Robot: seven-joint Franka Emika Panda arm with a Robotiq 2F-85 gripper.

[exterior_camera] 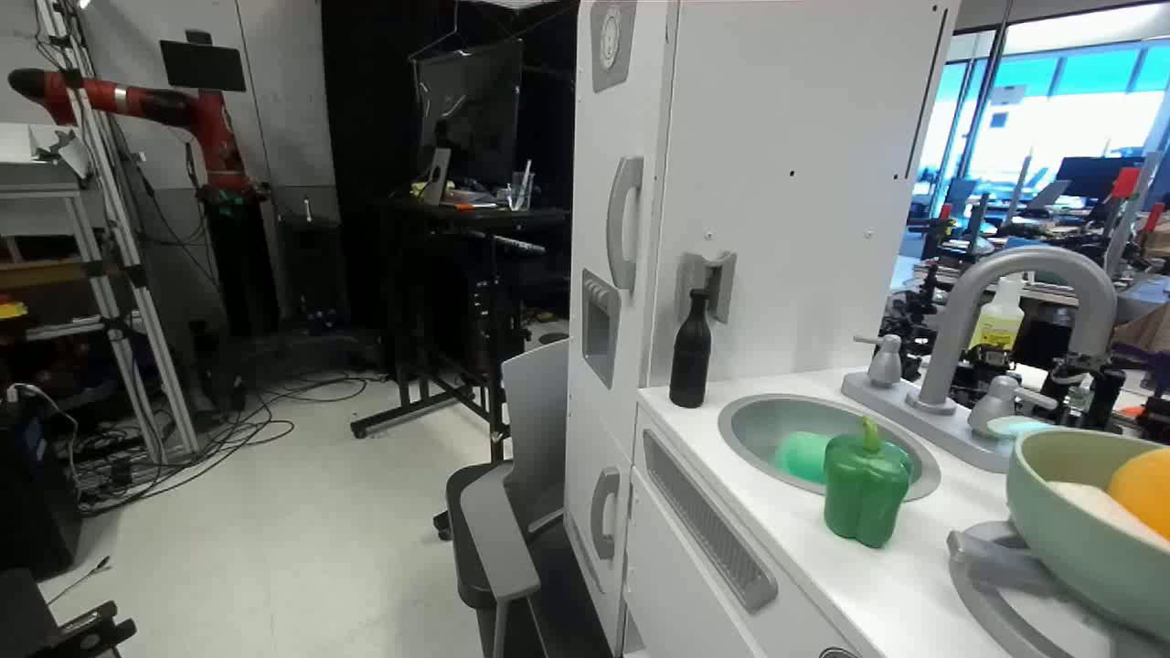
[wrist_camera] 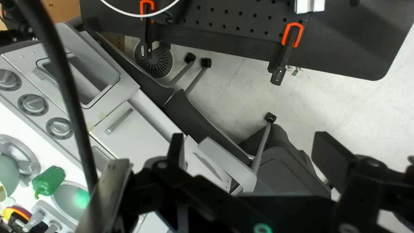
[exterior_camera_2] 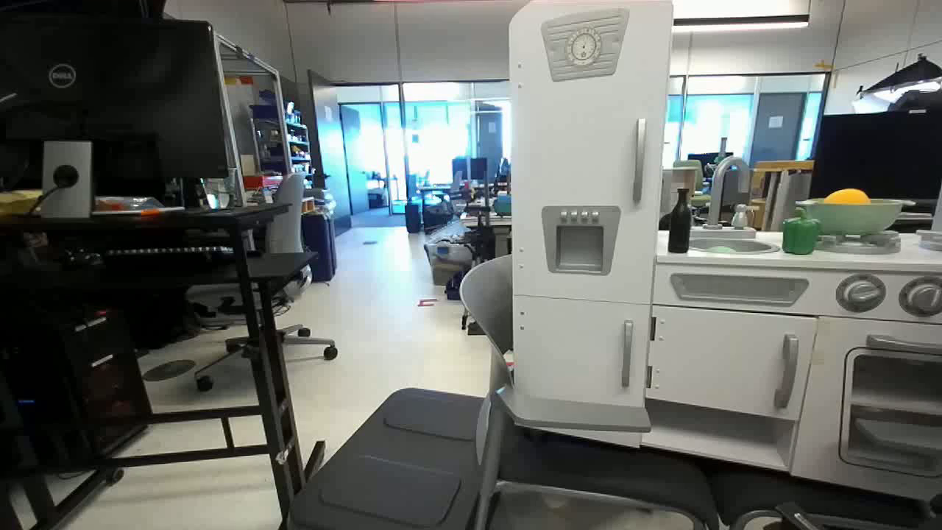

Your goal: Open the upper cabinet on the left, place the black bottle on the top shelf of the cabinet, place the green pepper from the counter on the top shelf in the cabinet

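The upper cabinet is tall and white, its door closed and its grey handle upright in both exterior views. The top shelf is hidden behind that door. At the left end of the white counter, beside the cabinet wall, the black bottle stands upright. In front of the sink sits the green pepper, stem up; the wrist view has this green pepper at lower left. My gripper is open, high above the floor, with nothing between its fingers and well away from bottle and pepper.
A pale green bowl with an orange fruit stands on the stove ring. The grey faucet rises behind the sink. A grey chair stands close to the cabinet. In the wrist view a dark cable crosses the left side, and a black table spans the top.
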